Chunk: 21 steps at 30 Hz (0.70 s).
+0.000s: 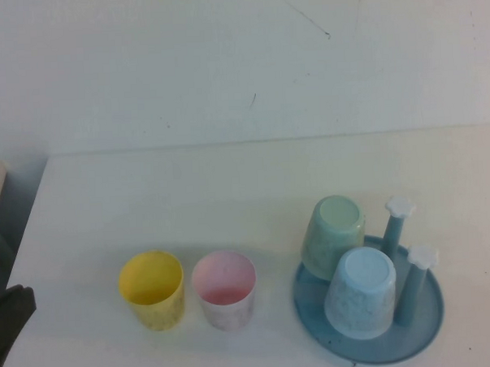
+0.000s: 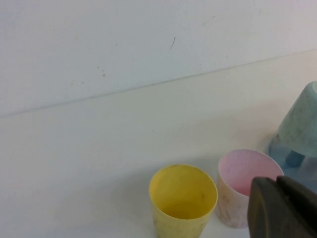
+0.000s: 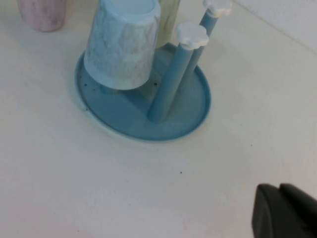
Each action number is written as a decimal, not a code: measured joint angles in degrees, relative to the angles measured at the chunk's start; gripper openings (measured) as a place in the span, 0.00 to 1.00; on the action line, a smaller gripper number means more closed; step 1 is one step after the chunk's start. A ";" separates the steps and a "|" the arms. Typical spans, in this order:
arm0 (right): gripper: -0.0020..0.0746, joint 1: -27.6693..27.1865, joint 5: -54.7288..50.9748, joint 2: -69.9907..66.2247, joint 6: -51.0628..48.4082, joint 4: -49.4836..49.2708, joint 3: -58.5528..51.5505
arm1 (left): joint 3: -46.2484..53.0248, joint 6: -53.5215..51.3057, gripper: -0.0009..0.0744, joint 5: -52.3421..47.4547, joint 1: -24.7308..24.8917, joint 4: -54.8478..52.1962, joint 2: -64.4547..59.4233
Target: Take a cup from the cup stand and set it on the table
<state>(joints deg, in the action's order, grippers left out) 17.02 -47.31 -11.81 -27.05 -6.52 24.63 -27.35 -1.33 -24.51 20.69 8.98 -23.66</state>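
Dark and only partly in shot, my left gripper [image 2: 285,208] sits low at the near left edge of the table [image 1: 229,184], and I cannot tell how far its fingers are parted; nothing shows in its hold. Just ahead of it stands the yellow cup [image 2: 183,201], upright, mouth up, on the bare tabletop. Touching or nearly touching that cup, on the side away from the gripper's arm, stands the pink cup [image 2: 245,186], also upright and open-topped.

Beyond the pink cup from my left gripper is the cup stand [image 1: 368,304], its round blue-grey dish flat on the table. 2 cups hang upside down on it: the pale green cup [image 1: 333,235] tilted at the back, and a pale blue cup [image 1: 361,292] in front, closer to me. 2 blue pegs [image 1: 410,283] with white flower caps stand bare beside them.

My right gripper [image 3: 285,213] shows only as a dark corner in its own wrist view, held over open tabletop well apart from the stand's dish; I cannot tell its opening either, and nothing is seen in its grasp.
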 joint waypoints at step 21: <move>0.02 0.00 0.00 0.00 0.11 -0.34 0.00 | 9.76 0.00 0.01 7.19 -10.69 0.50 13.28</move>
<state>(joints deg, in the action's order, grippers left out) 17.02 -47.31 -11.81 -26.94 -6.87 24.63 -17.59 -1.33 -17.32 10.00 9.48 -10.38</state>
